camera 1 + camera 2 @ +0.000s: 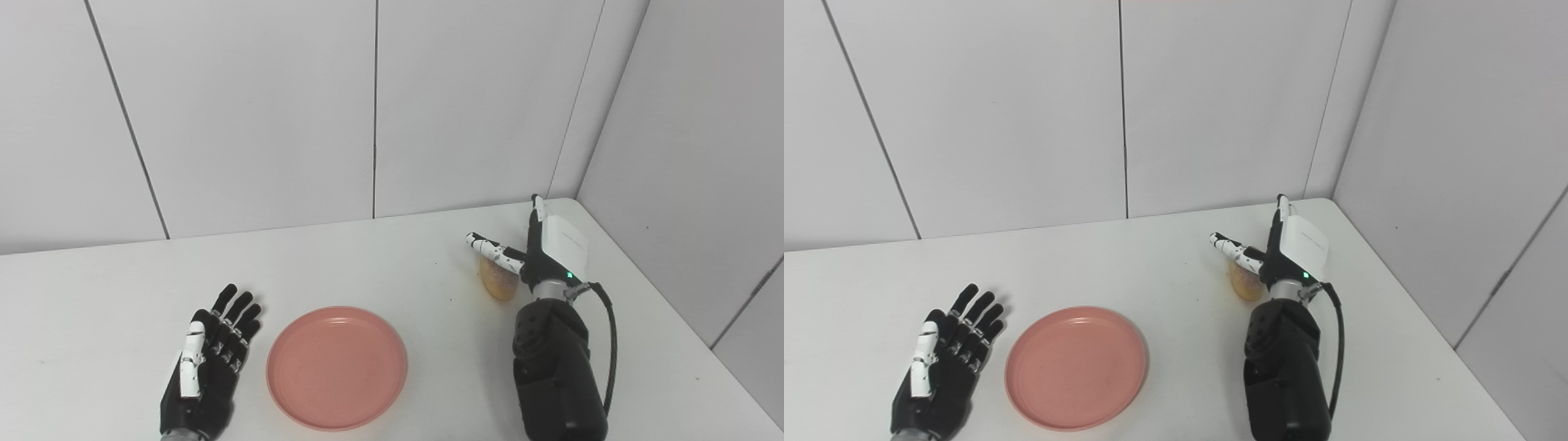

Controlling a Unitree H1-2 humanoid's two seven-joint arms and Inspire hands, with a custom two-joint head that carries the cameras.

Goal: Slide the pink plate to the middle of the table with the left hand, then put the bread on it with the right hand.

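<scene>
Left eye view: a round, smooth pink plate (337, 366) with a shallow raised rim was seen lying flat on the matte white surface (92, 294), near its middle front. The bread (498, 282), an oval golden-brown piece, lay on the surface to the right, well apart from the plate. The left robot hand (208, 361) was laid flat just beside the plate's left edge, fingers spread, holding nothing. The right robot hand (539, 251) was held edge-up over the bread, thumb extended, fingers apart, nothing gripped.
</scene>
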